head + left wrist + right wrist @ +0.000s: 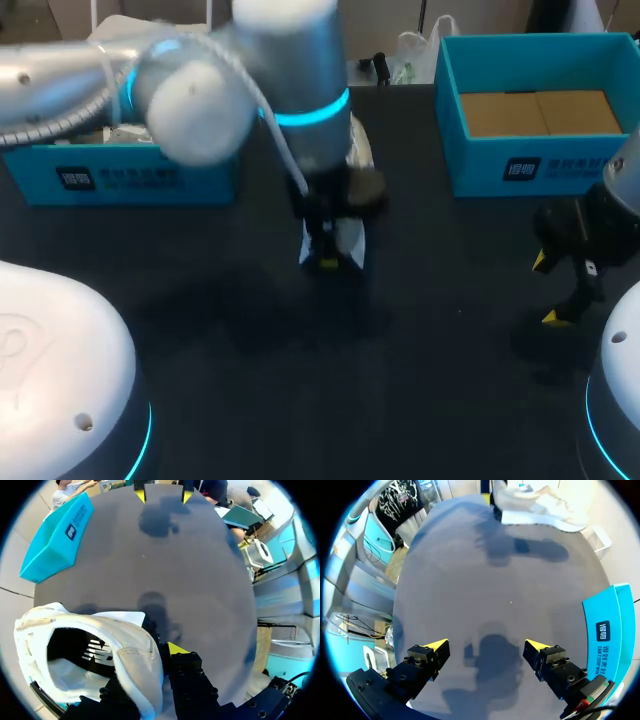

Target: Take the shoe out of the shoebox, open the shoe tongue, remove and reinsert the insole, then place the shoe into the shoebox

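A dark, matte grey table [440, 340]

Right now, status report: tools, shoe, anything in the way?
Left tool shut on shoe collar, shoe out of box. Right tool open, empty, near shoebox. Nothing between shoe and shoebox.

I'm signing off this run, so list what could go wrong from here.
1. The left gripper pinches the white shoe only by the thin edge of its opening; the shoe may twist or slip out.
2. The right gripper hangs open above the table, apart from the shoe, so nothing else steadies it.
3. The left arm stands over the shoe in the head view; the right gripper reaching in could bump it.
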Motion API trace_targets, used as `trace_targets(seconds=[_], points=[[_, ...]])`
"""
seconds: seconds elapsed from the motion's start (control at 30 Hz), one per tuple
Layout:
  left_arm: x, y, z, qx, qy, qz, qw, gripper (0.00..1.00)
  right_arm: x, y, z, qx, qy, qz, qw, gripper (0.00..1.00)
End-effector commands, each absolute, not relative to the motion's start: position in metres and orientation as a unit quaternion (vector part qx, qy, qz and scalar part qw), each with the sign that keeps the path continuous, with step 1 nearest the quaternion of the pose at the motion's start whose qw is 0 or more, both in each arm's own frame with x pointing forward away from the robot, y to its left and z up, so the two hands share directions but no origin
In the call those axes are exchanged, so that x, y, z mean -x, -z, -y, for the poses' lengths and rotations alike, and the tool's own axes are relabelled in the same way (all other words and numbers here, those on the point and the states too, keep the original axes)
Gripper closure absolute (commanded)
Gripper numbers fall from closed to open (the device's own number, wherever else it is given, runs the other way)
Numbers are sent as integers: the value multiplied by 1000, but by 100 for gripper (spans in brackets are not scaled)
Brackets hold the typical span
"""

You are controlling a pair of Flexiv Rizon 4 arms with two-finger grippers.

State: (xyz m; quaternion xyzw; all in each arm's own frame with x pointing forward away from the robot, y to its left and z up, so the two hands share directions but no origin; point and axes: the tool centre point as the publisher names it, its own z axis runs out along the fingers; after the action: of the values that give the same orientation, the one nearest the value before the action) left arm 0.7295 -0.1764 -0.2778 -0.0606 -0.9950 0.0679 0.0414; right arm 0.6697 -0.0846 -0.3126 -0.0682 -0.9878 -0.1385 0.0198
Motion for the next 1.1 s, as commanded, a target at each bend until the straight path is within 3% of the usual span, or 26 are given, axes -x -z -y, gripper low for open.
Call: trace_targets(seconds=[0.03,0.3,0.9,1.1], points=[[-751,205,165,83,-58,993,65,100,-669,313,84,69,137,988,19,0],[-787,150,155,45,-9,998,39,100,-669,313,84,69,137,988,19,0],[-794,148,149,23,-16,999,34,100,-669,313,84,69,137,988,19,0],[-817,136,108,17,-58,997,55,100,-669,313,84,69,137,988,19,0]])
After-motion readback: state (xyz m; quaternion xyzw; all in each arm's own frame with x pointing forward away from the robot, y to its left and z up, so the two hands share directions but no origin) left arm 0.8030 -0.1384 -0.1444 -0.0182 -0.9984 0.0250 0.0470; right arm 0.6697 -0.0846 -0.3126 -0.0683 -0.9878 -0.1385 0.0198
